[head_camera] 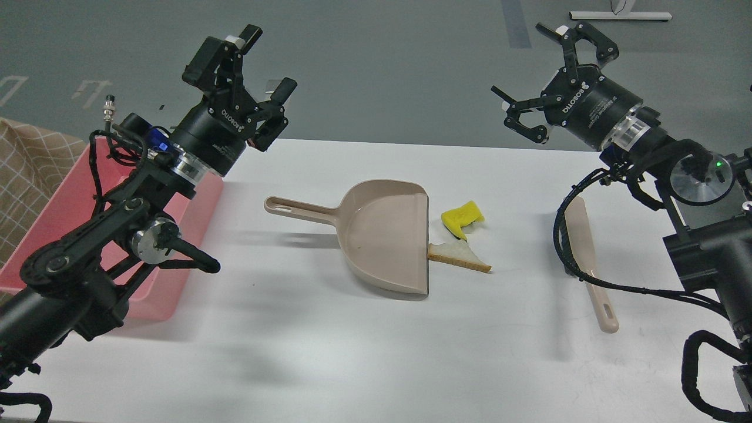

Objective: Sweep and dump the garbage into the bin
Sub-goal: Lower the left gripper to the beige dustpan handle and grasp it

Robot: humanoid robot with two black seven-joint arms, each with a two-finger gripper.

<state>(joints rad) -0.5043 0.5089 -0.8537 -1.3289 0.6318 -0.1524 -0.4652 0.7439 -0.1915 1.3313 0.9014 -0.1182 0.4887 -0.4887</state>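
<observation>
The garbage lies mid-table: a bent yellow sponge piece (462, 218) and a triangular bread slice (459, 257) just right of the open lip of a beige dustpan (382, 238), the bread touching the lip. The pink bin (61, 217) stands at the table's left, largely hidden behind my left arm. My left gripper (267, 61) is open and empty, raised above the bin's far right corner. My right gripper (537, 82) is open and empty, raised above the table's far right. A beige brush (589, 258) lies under my right arm.
The dustpan's handle (296, 207) points left toward the bin. A brown chequered cloth (26, 170) sits at the far left behind the bin. The white table (352, 352) ends against a grey floor beyond.
</observation>
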